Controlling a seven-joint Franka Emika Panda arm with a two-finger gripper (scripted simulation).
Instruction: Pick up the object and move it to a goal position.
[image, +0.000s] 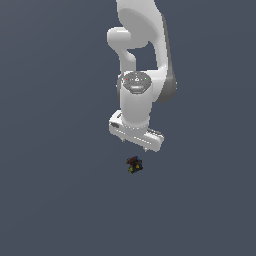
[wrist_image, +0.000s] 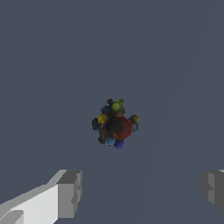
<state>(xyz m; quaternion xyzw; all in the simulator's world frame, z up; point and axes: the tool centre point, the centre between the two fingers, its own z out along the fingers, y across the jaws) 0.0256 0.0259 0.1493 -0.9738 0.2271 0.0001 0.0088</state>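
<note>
Below the end effector (image: 135, 144), fingers spread wide and empty, the object (image: 134, 164) lies alone; nothing crowds it.

Surface: we see a plain, flat slate-grey floor (image: 55, 200) filling both views.
On it: we find only the object (image: 134, 164), a tiny dark lump with red, yellow and blue specks.

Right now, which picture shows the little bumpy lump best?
The wrist view: the lump looks big there, with red, yellow and blue bumps clear. In the exterior view it is just a tiny dark speck below the gripper.
</note>
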